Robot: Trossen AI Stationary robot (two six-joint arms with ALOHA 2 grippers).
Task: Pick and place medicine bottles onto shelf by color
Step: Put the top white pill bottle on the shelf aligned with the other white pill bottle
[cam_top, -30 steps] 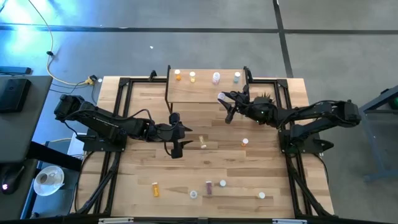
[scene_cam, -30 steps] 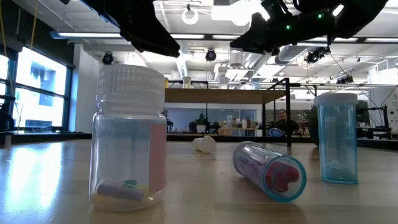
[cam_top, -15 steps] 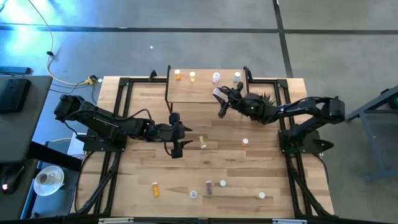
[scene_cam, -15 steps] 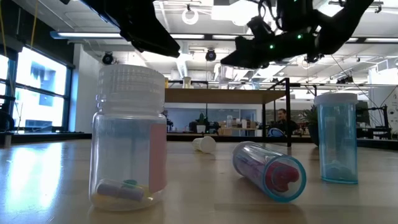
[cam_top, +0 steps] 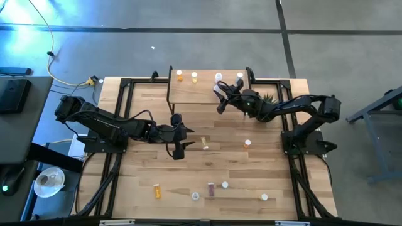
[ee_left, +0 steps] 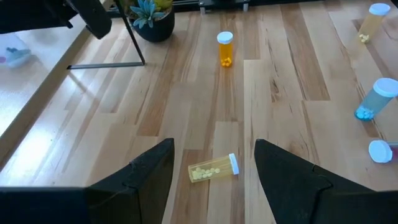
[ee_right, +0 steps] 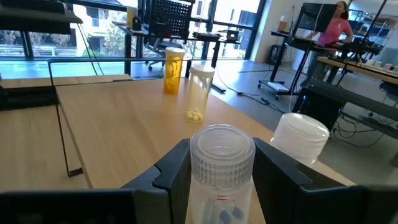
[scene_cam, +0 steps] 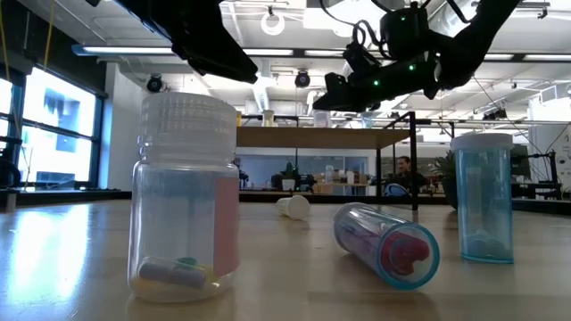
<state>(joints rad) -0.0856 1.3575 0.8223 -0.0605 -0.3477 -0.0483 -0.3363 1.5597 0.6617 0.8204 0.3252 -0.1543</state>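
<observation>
A: Item one, the clear medicine bottle (ee_right: 221,171) you have in the right gripper (cam_top: 221,99). How will it handle?

B: You should find it light and rigid, I judge: thin clear plastic with a few blue capsules loose at the bottom. The smooth wall looks slippery, so take such bottles across the body just under the cap, as you have done here. The right fingers (ee_right: 171,171) are clamped on either side of it, below the ribbed clear-white cap.

A: Location?

B: Held over the shelf (cam_top: 188,94), towards its right half. On the shelf's back edge you already have two orange bottles (cam_top: 179,76) at the left, then a pale bottle (cam_top: 218,78) and another white-capped one (cam_top: 239,77) at the right. The one in your grip hangs near that pale pair.

A: And the remaining stock?

B: On the table (cam_top: 138,169): a yellow-orange bottle (ee_left: 213,170) lying on its side just ahead of the left gripper (ee_left: 214,171), whose fingers stand half open with nothing in them, well above the table's middle. An upright orange bottle (ee_left: 225,48) stands farther on. Near the front edge you have more bottles, among them a purple one (cam_top: 211,188) and an orange one (cam_top: 157,190). The potted plant (ee_left: 148,15) beside the shelf is not stock.
</observation>
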